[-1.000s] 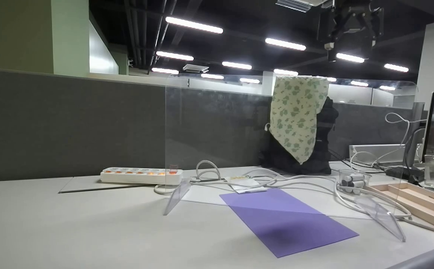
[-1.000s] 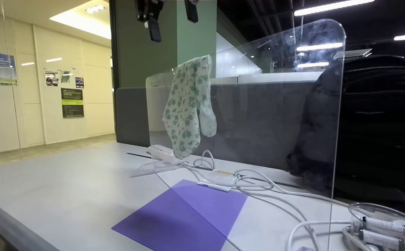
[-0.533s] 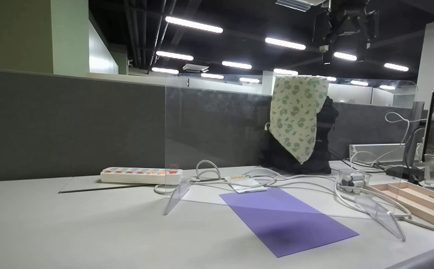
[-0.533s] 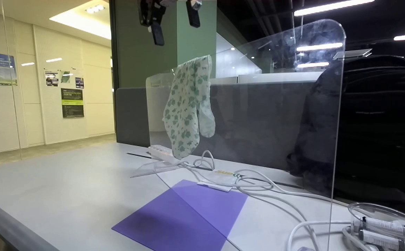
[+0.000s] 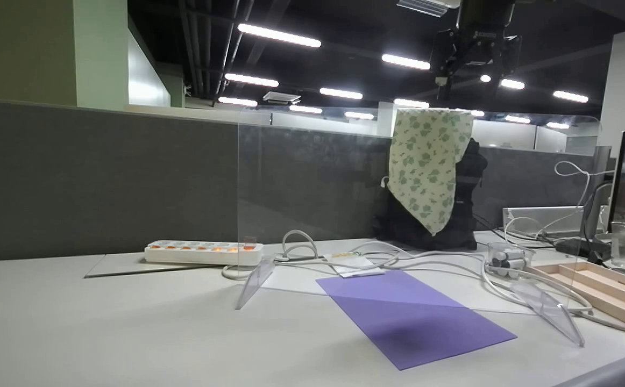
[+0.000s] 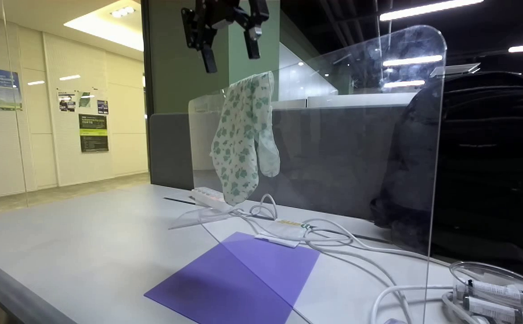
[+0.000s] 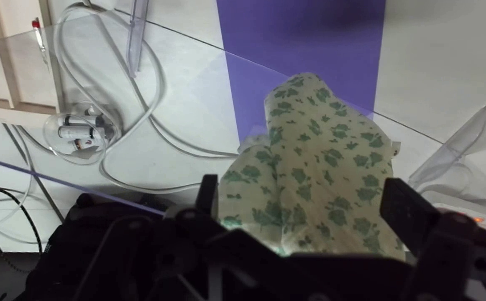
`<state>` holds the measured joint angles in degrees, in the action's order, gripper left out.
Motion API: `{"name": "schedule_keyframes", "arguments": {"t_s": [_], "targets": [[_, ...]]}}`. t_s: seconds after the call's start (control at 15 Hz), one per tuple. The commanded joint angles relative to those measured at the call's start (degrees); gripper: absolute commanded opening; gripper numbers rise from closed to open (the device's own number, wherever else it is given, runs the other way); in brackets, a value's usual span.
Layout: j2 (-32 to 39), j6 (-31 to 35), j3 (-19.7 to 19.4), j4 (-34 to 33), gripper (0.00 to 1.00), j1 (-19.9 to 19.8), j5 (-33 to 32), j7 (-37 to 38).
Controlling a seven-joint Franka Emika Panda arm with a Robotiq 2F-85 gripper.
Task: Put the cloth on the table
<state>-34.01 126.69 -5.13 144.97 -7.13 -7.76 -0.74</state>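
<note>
The cream-green floral cloth hangs draped over the top edge of a clear upright panel, above the table. It also hangs there in an exterior view, with folds falling on both sides of the panel. My gripper is open and empty, just above the cloth's top edge. An exterior view shows the gripper with its fingers spread, a little above the cloth. In the wrist view the cloth lies below and between the open fingers, not visibly touched.
The clear panel stands on clear feet. A purple sheet lies under it. White cables, a power strip, a glass of small bottles, a wooden tray and a black bag are around.
My gripper has come down and sideways toward the cloth's top edge, moving left and lower in an exterior view. Its fingers stay spread. The cloth has not visibly shifted.
</note>
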Motion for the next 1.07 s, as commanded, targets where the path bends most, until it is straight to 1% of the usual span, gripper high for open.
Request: {"name": "schedule_keyframes", "arguments": {"t_s": [0.0, 0.13, 0.4, 0.47, 0.53, 0.67, 0.73, 1.0], "targets": [[1.42, 5.35, -0.77, 1.6, 1.0, 1.07, 1.79, -1.49], [2.43, 8.1, -0.78, 2.08, 1.0, 1.46, 2.59, -2.29], [3.7, 11.55, -0.19, 2.73, 1.0, 2.07, 3.63, -2.77], [3.89, 12.14, -0.06, 2.78, 0.75, 2.15, 3.86, -2.38], [3.79, 13.07, 0.28, 3.02, 0.74, 1.94, 3.62, -1.75], [3.55, 15.12, 0.9, 3.46, 0.6, 1.39, 3.06, -0.86], [3.4, 16.07, 1.17, 3.68, 0.51, 1.1, 2.77, -0.47], [3.05, 18.62, 2.0, 3.94, 0.25, -0.36, 2.01, 1.22]]}}
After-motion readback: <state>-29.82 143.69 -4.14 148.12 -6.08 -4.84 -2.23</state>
